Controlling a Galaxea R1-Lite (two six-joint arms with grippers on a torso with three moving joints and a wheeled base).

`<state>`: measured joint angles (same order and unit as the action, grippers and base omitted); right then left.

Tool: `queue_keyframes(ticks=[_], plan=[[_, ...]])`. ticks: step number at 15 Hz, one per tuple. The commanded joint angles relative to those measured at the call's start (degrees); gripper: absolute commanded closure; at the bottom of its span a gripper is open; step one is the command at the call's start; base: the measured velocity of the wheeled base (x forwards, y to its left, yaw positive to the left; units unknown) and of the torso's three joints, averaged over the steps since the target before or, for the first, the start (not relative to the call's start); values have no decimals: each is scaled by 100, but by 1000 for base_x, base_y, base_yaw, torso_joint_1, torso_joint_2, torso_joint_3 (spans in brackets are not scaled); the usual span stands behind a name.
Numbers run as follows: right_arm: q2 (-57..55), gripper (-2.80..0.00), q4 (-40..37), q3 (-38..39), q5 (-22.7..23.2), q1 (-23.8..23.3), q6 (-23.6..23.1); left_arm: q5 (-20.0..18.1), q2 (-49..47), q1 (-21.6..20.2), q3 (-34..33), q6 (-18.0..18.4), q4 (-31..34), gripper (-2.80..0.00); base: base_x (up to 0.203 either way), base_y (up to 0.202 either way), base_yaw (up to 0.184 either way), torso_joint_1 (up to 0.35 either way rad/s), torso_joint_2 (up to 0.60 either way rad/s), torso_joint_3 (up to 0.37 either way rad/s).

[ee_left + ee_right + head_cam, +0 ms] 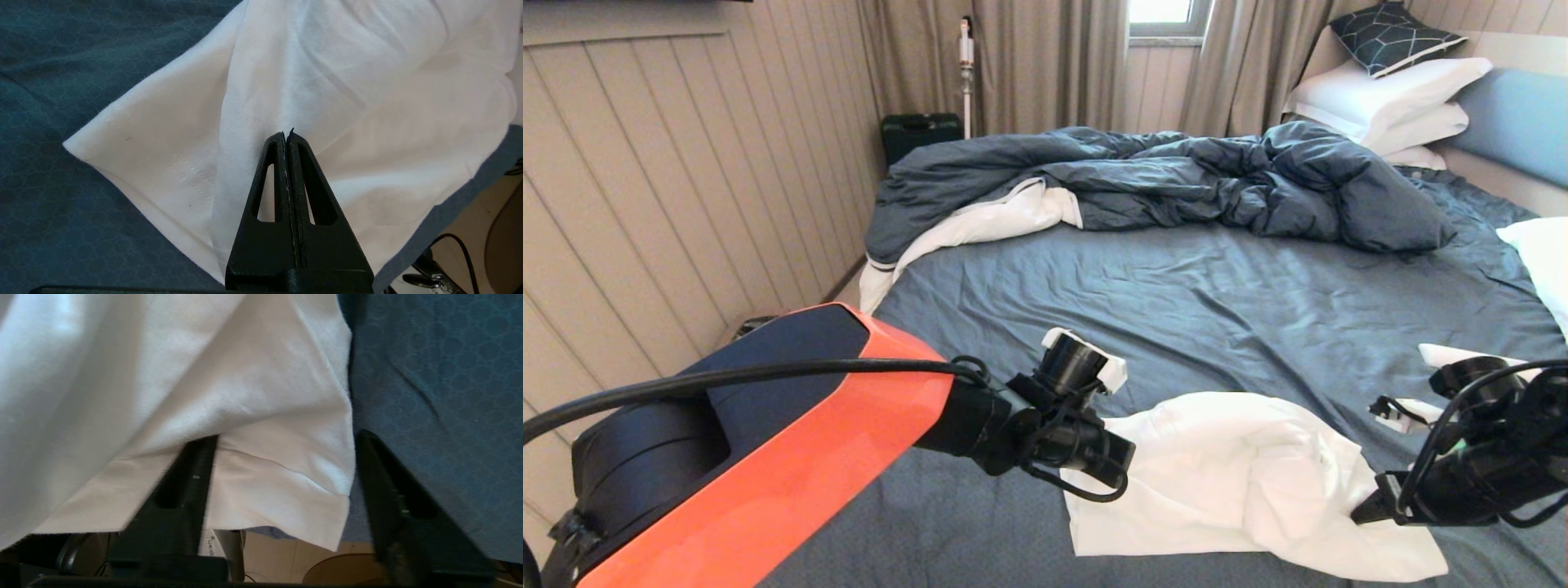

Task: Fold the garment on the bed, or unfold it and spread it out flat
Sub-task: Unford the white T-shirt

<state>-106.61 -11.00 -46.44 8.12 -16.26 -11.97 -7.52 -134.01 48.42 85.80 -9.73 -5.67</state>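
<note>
Already the left end effector point(287, 136) has its part in hand: at the near left of the wide double bed with its dark slate-blue sheet point(1217, 310), its two black fingers are pressed tight together with a thin layer of the large plain white shirt of thin soft cloth point(1241, 482) caught between them, close to a stitched hem and a pointed corner of the cloth. The shirt lies crumpled in loose folds on the near edge of the bed, between the two arms, well apart from the rumpled dark blue duvet point(1176, 180) and the white pillows point(1388, 102) at the far side. To the right, the right end effector point(282, 465) sits at the shirt's other lower corner with its fingers spread, one on top of the cloth inside the hemmed edge and one just outside it on the sheet; it has not yet pinched the cloth. I judge the step to be securing a second corner so the shirt can be spread. The next move likely calls for closing the right fingers on the hem without trapping the sheet, then drawing both corners apart evenly.
</note>
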Motion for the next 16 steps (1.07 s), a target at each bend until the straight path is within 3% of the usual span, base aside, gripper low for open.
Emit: queue_keyframes(ticks=[1, 8, 16], plan=[[0, 0, -8, -32, 5, 17, -7, -4, -20, -4, -2, -3, -4, 0, 0, 0, 0, 0, 0, 0], [582, 0, -40, -145, -16, -251, -44, -4, -20, 1, 16, 6, -4, 0, 0, 0, 0, 0, 0, 0], [575, 0, -70, -971, -4, -1737, -332, -4, -20, -26, 16, 6, -13, 0, 0, 0, 0, 0, 0, 0]])
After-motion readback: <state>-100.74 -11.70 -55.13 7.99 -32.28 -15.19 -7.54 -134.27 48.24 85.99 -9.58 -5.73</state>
